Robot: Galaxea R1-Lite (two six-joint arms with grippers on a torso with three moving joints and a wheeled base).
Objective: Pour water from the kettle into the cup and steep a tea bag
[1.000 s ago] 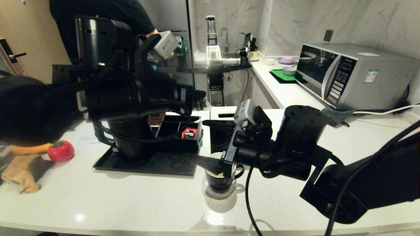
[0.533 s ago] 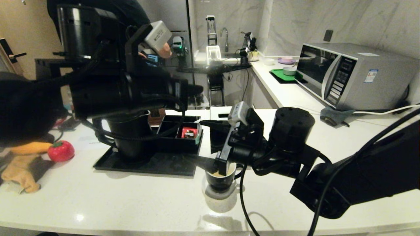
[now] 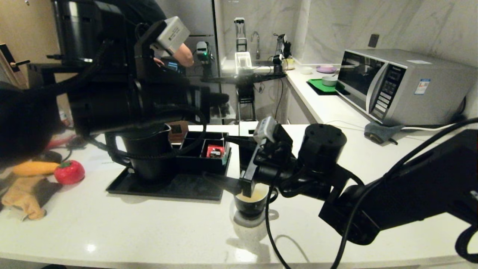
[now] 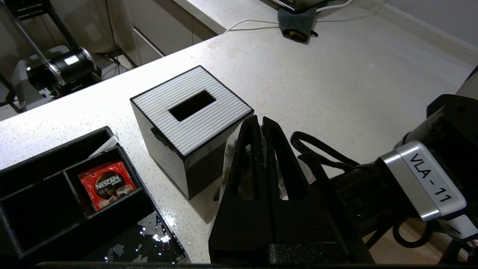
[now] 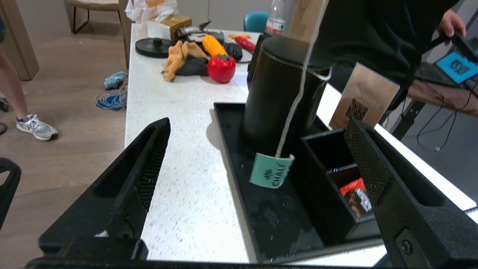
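Observation:
My left gripper [image 3: 225,99] [image 4: 261,121] hangs high above the counter, shut on the pale wet tea bag [image 4: 228,160]. Its string [image 5: 295,101] drops to a teal tag [image 5: 272,171] that dangles between the fingers of my open right gripper [image 5: 258,125]. In the head view the right gripper [image 3: 214,156] hovers over the left edge of the black cup [image 3: 252,209], which holds yellowish tea [image 3: 254,196]. The tall black kettle [image 3: 145,157] [image 5: 280,86] stands upright on the black tray [image 3: 168,186].
A black organiser [image 3: 194,160] with a red packet [image 4: 106,183] sits on the tray beside the kettle. The black tissue box [image 4: 190,112] stands behind the cup. A microwave [image 3: 392,86] is at the back right, a red toy [image 3: 69,172] and cloth [image 3: 22,194] at the left.
My left arm has shifted only slightly. The right gripper has shifted left, uncovering the tea in the cup.

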